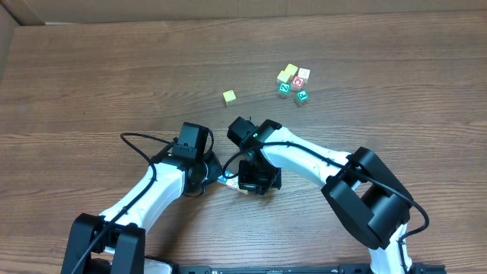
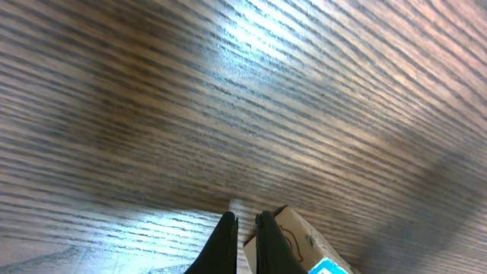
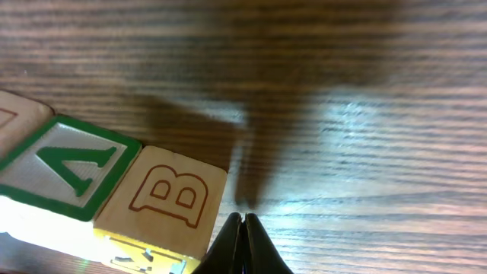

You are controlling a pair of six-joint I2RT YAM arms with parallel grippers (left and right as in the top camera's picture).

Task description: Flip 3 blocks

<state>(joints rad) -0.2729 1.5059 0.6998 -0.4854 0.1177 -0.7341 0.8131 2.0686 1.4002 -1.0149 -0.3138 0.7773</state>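
Note:
Both grippers meet low at the table's middle. A small blue-faced block [image 1: 227, 180] lies between them in the overhead view. My left gripper [image 2: 244, 219] is shut on nothing, and a block [image 2: 300, 237] with a cream face and a blue face sits right against its right finger. My right gripper [image 3: 244, 217] is shut and empty, just right of a tan block with a red B [image 3: 171, 199]. That block ends a row with a green-framed A block [image 3: 72, 169]. A pale yellow block [image 1: 229, 97] lies alone farther back.
A cluster of cubes [image 1: 294, 82] sits at the back right: yellow ones, a whitish one, a red-marked one and two green-marked ones. The right arm [image 1: 319, 164] and the left arm [image 1: 152, 190] reach in from the front edge. Cardboard borders the far left corner.

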